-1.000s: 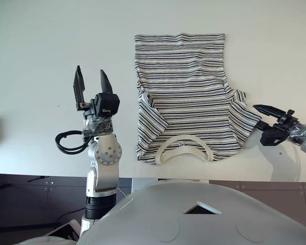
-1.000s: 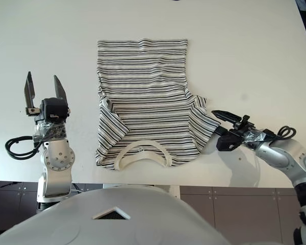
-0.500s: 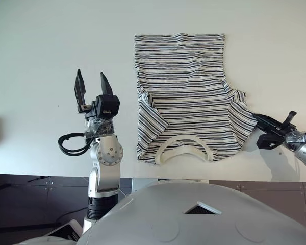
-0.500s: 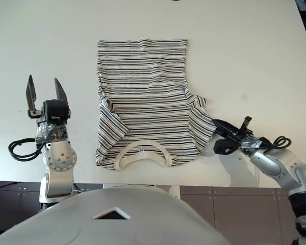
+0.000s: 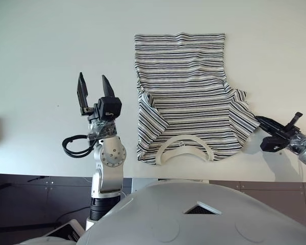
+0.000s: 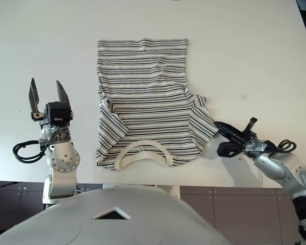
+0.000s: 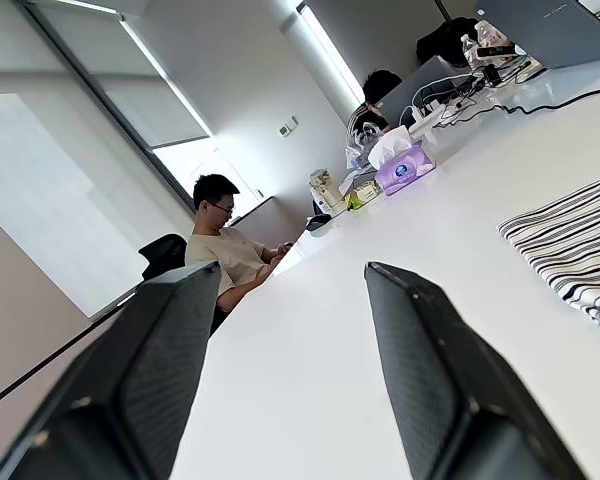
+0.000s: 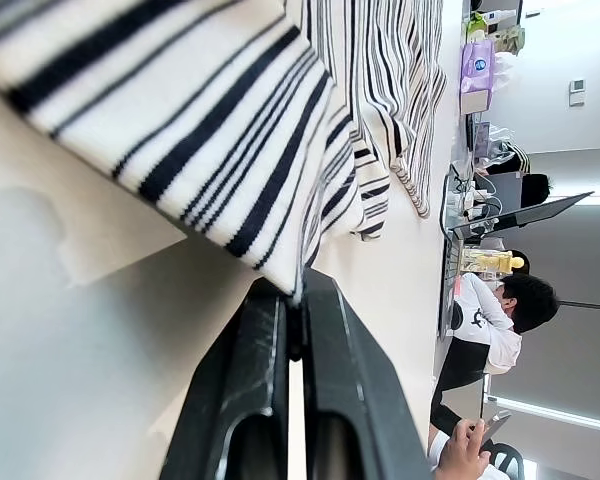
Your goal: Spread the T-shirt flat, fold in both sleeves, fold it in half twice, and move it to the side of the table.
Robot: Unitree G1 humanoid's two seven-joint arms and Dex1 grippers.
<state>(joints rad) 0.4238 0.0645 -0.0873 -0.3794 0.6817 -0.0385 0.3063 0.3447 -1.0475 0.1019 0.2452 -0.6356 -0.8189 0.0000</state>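
T-shirt (image 5: 183,92) lies on worktop (image 5: 51,51) between the jaws. Its sleeve (image 5: 245,120) hem is pinched by the right jaws; the left jaws are held wide, empty, well apart. Risk: a thin pinch could slip on fold-in.

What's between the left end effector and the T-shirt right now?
Only bare table. The left eye view shows the open left end effector standing apart from the T-shirt.
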